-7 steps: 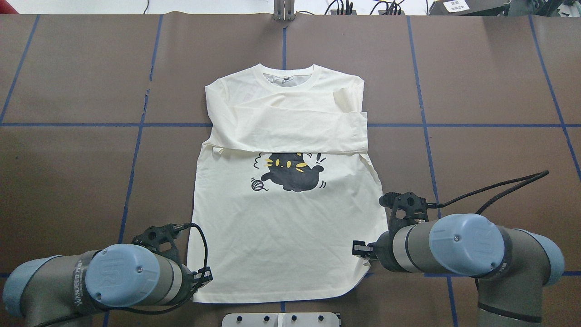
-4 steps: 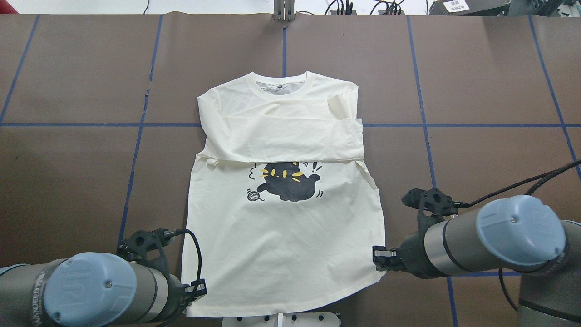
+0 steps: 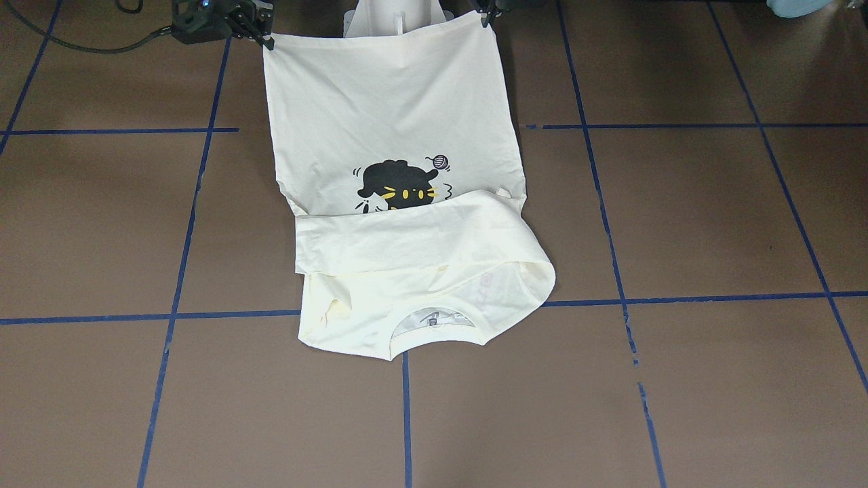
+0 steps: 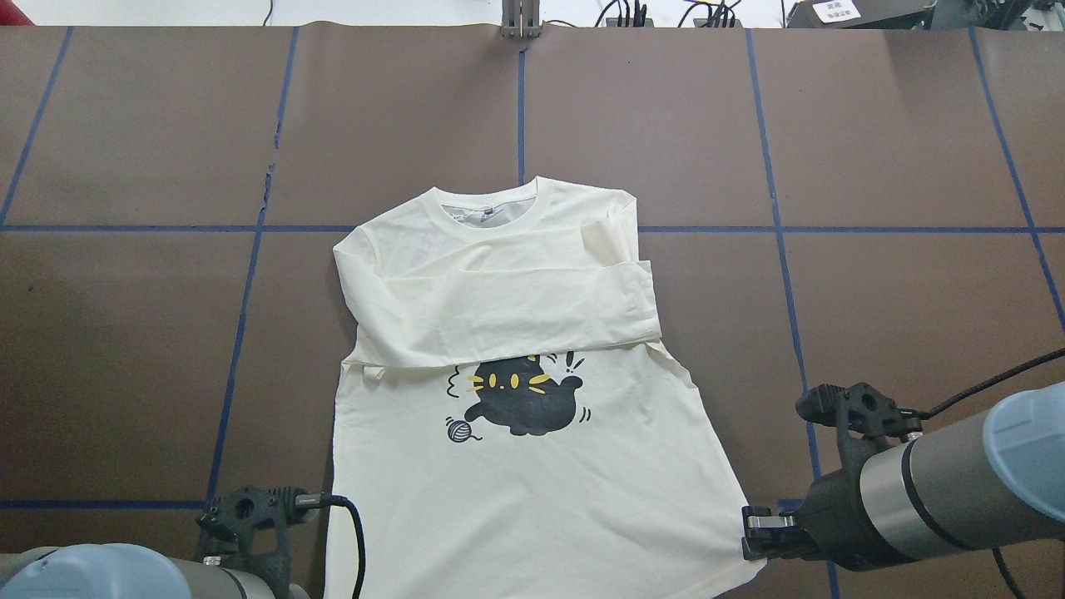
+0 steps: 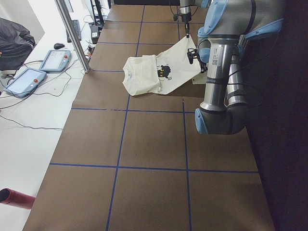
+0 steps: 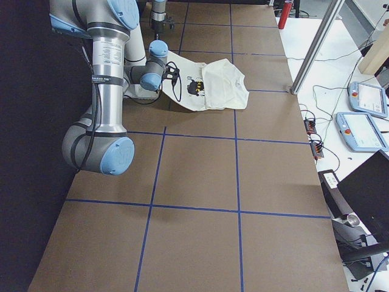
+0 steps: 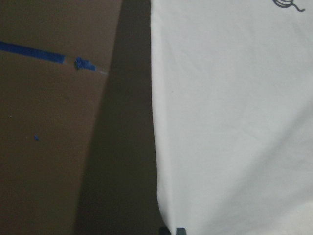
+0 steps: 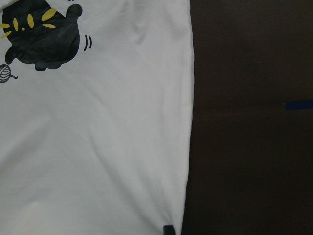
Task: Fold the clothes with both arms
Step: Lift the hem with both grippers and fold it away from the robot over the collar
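Left arm [image 5: 221, 82] and right arm [image 4: 940, 499] are both pretty chunky grey metal tubes: light blue joint caps [image 6: 115, 155], black camera mounts [image 4: 857, 412], thin black cables [image 4: 990, 383] trailing off, small printed labels [image 5: 215, 57] on the tubes.

T-shirt [image 4: 532, 507]: soft cream knit cloth, matt, lightly creased where the sleeves lay folded. Cat print [image 4: 522, 405] sat flat and smooth, black ink, matt. Table cover [image 4: 125, 358] looked like brown paper, matt; blue tape lines [image 4: 125, 228] thin and smooth. Right arm [image 4: 940, 491]: grey metal tube, satin finish; its joint cap [image 4: 1027, 441] was pale blue plastic, smooth. Right gripper [image 4: 747, 532]: black, matt, plastic-looking.
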You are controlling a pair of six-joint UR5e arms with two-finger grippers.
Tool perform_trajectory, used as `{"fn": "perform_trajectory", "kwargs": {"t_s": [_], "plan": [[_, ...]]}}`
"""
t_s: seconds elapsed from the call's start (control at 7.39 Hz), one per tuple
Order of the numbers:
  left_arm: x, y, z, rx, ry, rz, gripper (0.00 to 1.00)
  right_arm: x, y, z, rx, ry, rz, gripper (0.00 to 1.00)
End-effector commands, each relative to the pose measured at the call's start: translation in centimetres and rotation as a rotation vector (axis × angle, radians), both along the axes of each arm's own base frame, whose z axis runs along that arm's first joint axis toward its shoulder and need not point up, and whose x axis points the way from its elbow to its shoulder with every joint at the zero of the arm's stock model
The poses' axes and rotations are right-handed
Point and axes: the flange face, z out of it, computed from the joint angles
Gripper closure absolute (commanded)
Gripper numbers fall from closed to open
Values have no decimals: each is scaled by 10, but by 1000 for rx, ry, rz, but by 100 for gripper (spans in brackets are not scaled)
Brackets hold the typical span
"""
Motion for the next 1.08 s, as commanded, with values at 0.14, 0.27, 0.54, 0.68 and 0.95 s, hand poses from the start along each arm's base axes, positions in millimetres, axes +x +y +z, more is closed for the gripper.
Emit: {"fn": "perform_trajectory", "kwargs": {"t_s": [0.14,0.27,0.54,0.68,0.95], "plan": [[-25,-60,-4,67,15,-96,100,-25,-64,-16,55,-52,92,100],[-31,-89,-1,113,5,-127,100,-32,-107,-22,67,-62,133,100],[-28,-135,20,163,-56,-153,100,-5,-174,-13,84,-46,220,100],[-35,-162,21,164,-67,-207,100,8,-200,-2,109,-22,256,100],[-37,-222,27,148,-107,-285,100,1,-251,-8,138,-10,296,100]]}}
